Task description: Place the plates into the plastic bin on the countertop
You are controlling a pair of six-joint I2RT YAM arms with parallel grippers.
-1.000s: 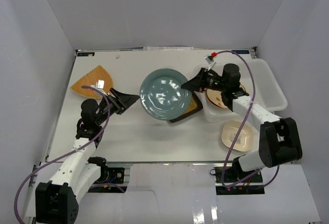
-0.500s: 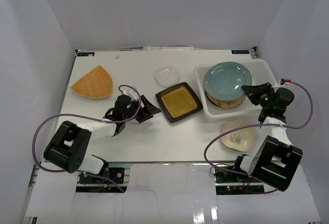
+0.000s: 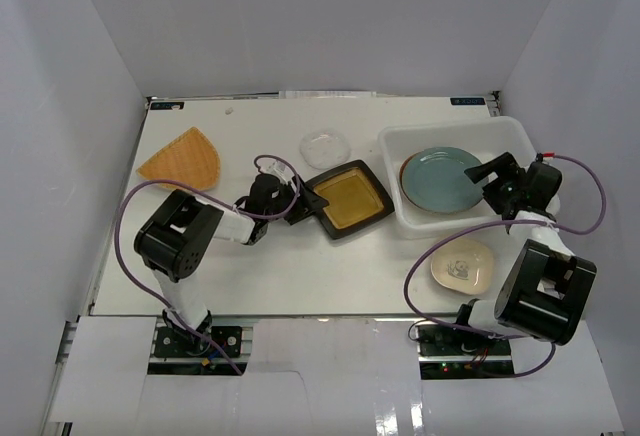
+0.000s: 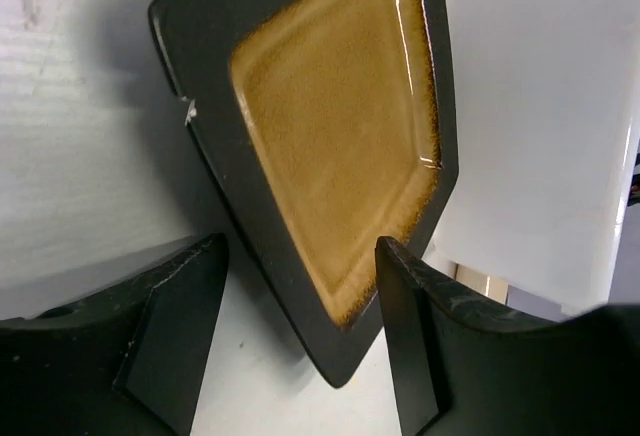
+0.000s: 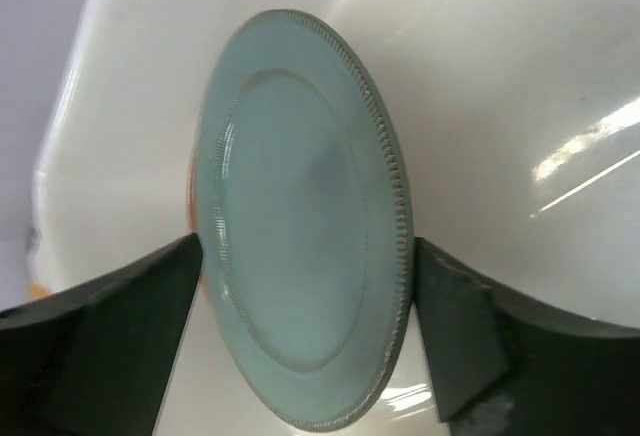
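Top external view. Round blue-grey plate (image 3: 440, 178): lying flat in the plastic bin (image 3: 455, 126); right hand (image 3: 484, 180) open, 2 fingers spread either side of its rim. Black square plate (image 3: 348, 199): on desk (image 3: 250, 256); left hand (image 3: 312, 203) open, astride 1 corner. Orange fan plate (image 3: 182, 161), clear glass plate (image 3: 325, 146), cream dish (image 3: 462, 264): on desk, outside bin.

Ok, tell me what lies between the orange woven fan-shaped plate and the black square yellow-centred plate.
The left arm's wrist and open left gripper, over the white countertop; top external view.
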